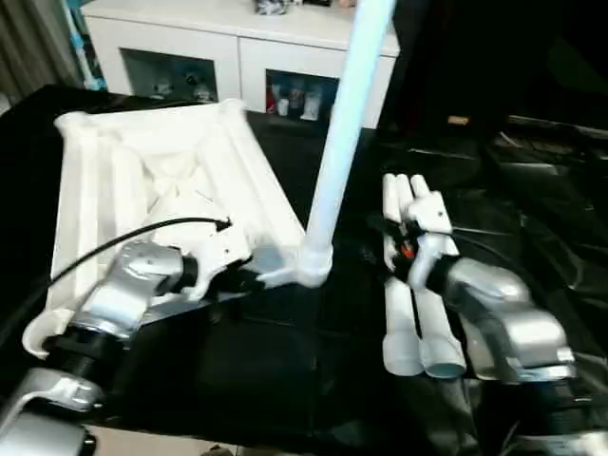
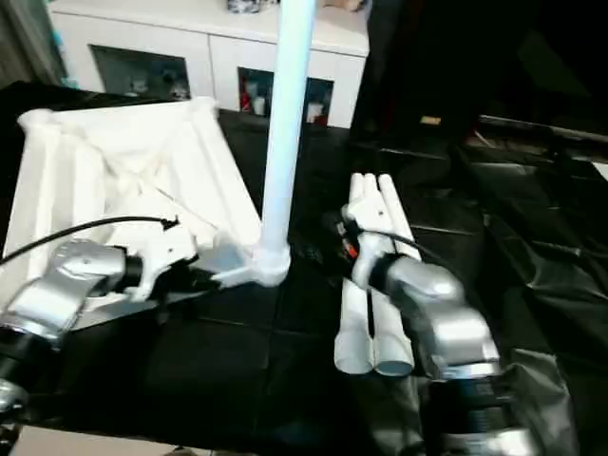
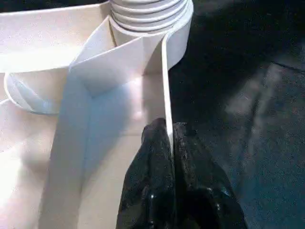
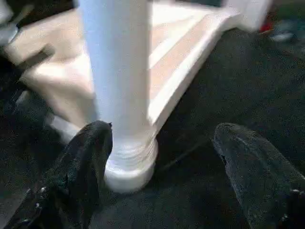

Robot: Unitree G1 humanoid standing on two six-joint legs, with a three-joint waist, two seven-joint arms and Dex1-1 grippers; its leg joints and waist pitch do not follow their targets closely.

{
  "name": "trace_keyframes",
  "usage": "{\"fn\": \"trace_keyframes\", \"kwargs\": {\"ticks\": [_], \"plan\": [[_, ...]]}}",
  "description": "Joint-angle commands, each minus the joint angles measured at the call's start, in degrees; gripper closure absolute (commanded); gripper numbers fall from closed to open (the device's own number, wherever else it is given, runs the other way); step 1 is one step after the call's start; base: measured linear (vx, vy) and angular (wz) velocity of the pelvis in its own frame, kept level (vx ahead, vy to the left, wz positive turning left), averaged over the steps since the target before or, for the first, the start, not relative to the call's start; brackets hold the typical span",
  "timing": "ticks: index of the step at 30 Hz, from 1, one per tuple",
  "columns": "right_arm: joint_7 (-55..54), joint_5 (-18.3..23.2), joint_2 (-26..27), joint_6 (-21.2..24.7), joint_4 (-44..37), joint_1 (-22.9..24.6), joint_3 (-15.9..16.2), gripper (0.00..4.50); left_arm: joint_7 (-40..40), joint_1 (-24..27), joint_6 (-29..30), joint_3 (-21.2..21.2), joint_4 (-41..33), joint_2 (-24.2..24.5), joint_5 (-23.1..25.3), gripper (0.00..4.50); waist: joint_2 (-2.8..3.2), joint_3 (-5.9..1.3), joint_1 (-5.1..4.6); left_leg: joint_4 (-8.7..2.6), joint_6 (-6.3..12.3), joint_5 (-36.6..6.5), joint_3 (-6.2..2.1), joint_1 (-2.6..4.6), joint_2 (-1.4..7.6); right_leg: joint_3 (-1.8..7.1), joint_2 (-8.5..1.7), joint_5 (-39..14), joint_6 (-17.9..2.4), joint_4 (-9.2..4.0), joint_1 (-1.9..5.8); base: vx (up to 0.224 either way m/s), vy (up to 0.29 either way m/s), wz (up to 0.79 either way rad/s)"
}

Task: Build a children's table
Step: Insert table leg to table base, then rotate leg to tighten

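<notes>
White table top lies ribs-up, left gripper pinching its rim beside 1 upright leg, right gripper spread nearby.

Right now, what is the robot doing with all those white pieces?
It is building a children's table. The large white ribbed plastic tabletop lies upside down on black sheeting. The left gripper pinches its edge beside a corner where one long white tube leg stands upright. The open right gripper faces that leg. Three spare legs lie nearby.
</notes>
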Motion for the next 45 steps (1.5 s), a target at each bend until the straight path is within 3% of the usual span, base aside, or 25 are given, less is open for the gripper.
{"fn": "trace_keyframes", "kwargs": {"ticks": [1,3,6,10,13,19,24,25,36,43,45], "plan": [[5.6,-0.9,-2.8,-2.0,0.0,0.7,2.5,0.77,-3.4,0.5,-1.8,-2.2,-2.9,0.0,-0.7,4.5,0.63,-3.25,0.05,-4.62,1.83,-5.2,-1.32,1.03,4.21,2.78,-5.82,1.7,-14.1,-4.0,2.33,0.0,0.0,0.0],[7.7,-2.5,-4.1,-5.4,1.9,0.4,4.3,0.77,-5.0,1.0,-2.2,-2.6,-4.2,0.1,-1.5,4.5,0.32,-3.28,0.12,-4.57,2.35,-4.9,-1.25,0.97,4.28,2.74,-5.97,1.8,-14.5,-4.0,2.26,0.0,0.0,0.0],[8.3,-4.3,-3.5,-9.2,5.1,-0.6,5.8,0.77,-5.4,1.4,-2.4,-3.1,-5.0,-0.3,-1.4,4.5,0.3,-3.07,0.25,-4.61,2.2,-5.9,-1.13,1.09,4.28,2.76,-5.89,-0.8,-14.8,-4.26,1.96,0.0,0.0,0.0],[9.7,-4.2,-2.9,-10.4,6.7,-1.0,6.5,0.77,-5.7,1.4,-2.5,-3.0,-5.2,-0.5,-1.7,4.5,0.21,-2.96,0.48,-4.79,1.68,-7.5,-1.04,1.21,4.41,2.76,-5.92,-3.4,-14.3,-4.45,1.9,0.0,0.0,0.0],[9.5,-4.5,-1.9,-11.6,8.9,-2.1,6.8,0.4,-6.0,1.7,-2.5,-3.1,-5.8,-0.3,-2.1,4.5,0.37,-3.04,0.41,-4.82,1.43,-7.4,-1.02,1.21,4.39,2.7,-5.95,-3.7,-14.1,-4.41,1.81,0.0,0.0,0.0],[9.0,-5.9,-1.3,-15.0,12.4,-3.7,7.9,0.36,-6.4,2.1,-2.2,-2.9,-6.6,0.1,-2.2,4.5,0.27,-3.2,0.38,-4.67,1.89,-5.6,-0.85,1.01,4.26,2.67,-5.86,-0.8,-14.3,-4.11,1.99,0.0,0.0,0.0],[10.7,-5.3,0.1,-16.4,15.0,-4.0,8.3,0.36,-6.5,2.1,-2.1,-2.9,-6.7,0.3,-2.3,4.5,0.41,-3.1,0.39,-4.74,1.63,-7.1,-0.81,1.13,4.35,2.73,-5.86,-2.5,-14.3,-4.32,1.88,0.0,0.0,0.0],[10.9,-5.3,0.3,-16.6,15.4,-4.1,8.3,0.63,-6.6,2.1,-2.1,-2.9,-6.7,0.3,-2.3,4.5,0.44,-3.1,0.42,-4.78,1.56,-7.1,-0.77,1.12,4.39,2.73,-5.89,-2.6,-14.3,-4.35,1.9,0.0,0.0,0.0],[11.6,-5.6,2.1,-20.1,21.1,-5.8,8.8,1.54,-7.0,1.7,-2.1,-3.0,-6.0,0.2,-2.1,4.5,0.69,-3.14,0.45,-4.83,1.06,-7.6,-0.55,1.22,4.48,2.7,-5.85,-1.9,-14.6,-4.29,1.8,0.0,0.0,0.0],[12.0,-5.6,2.9,-21.4,23.0,-5.8,8.5,1.78,-7.3,2.0,-1.9,-3.2,-6.1,0.4,-2.0,4.5,0.7,-3.11,0.29,-4.88,0.86,-8.2,-0.57,1.2,4.49,2.72,-5.82,-2.7,-14.5,-4.35,1.81,0.0,0.0,0.0],[8.0,-4.9,4.9,-20.1,25.2,-5.6,6.6,1.78,-5.7,2.0,-0.9,-3.2,-4.8,-0.2,-1.2,4.5,0.72,-3.07,0.18,-4.93,0.77,-8.4,-0.6,1.15,4.45,2.74,-5.81,-3.0,-14.6,-4.39,1.78,0.0,0.0,0.0]]}}
